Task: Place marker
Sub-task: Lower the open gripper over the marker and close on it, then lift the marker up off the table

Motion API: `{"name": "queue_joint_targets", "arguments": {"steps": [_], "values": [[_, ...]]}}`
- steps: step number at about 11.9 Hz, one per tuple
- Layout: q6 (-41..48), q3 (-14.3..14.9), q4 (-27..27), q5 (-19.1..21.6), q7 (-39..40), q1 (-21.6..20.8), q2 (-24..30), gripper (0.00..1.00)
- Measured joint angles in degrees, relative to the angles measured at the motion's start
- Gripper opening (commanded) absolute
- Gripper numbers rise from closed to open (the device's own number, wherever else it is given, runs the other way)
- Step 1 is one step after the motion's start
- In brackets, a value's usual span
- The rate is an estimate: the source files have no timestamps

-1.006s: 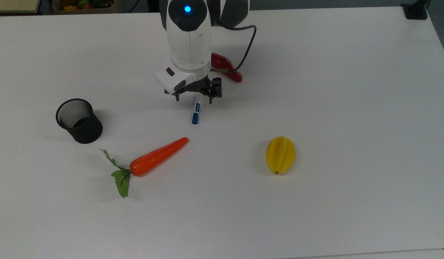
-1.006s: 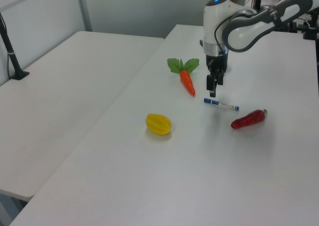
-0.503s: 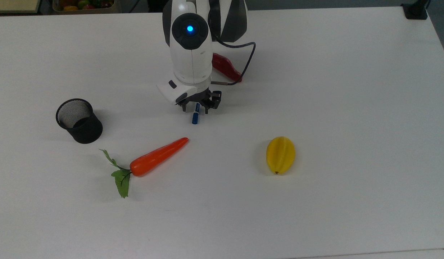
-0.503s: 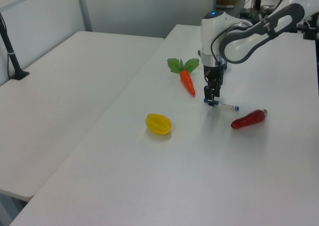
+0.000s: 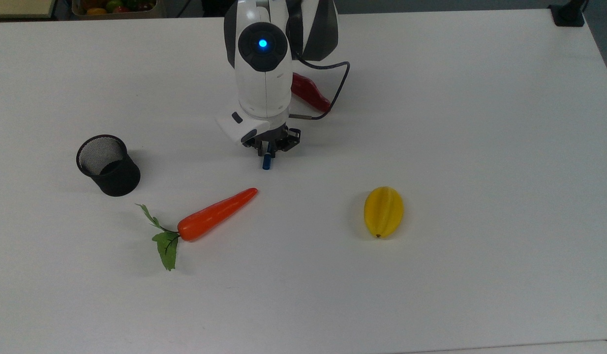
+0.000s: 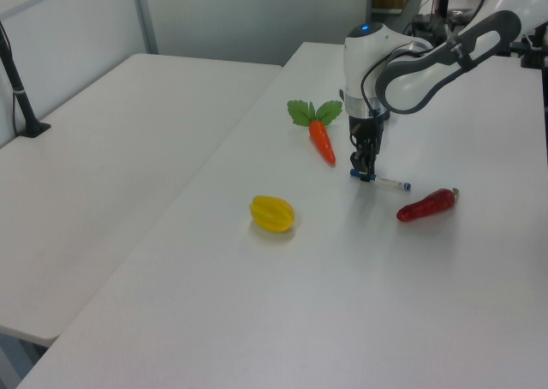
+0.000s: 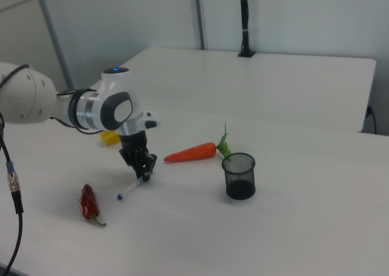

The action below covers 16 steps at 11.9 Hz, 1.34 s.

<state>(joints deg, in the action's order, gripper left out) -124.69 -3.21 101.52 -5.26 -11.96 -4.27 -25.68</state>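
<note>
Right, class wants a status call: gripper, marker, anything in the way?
Gripper down over marker, fingers straddling the barrel. Marker flat on table. Cup standing apart, toward the top view's left; path clear, carrot off the line.

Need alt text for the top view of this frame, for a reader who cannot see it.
A white robot arm's gripper is down over a blue-capped marker lying on a white table. Around it lie an orange carrot, a black mesh cup, a yellow fruit and a red chili.
</note>
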Motion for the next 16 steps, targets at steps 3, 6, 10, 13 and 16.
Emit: {"name": "queue_joint_targets", "arguments": {"steps": [3,6,10,13,16], "values": [[0.0,0.0,0.0,0.0,-0.1,0.0,0.0,0.11],[0.0,0.0,-0.2,0.0,-0.1,0.0,0.2,0.11],[4.7,0.0,-1.9,-0.1,-0.1,0.0,4.2,0.11],[9.9,0.0,-2.6,-0.1,-0.1,0.0,9.3,0.11],[17.6,0.0,-6.4,-0.1,-0.1,0.1,11.0,0.11]]}}
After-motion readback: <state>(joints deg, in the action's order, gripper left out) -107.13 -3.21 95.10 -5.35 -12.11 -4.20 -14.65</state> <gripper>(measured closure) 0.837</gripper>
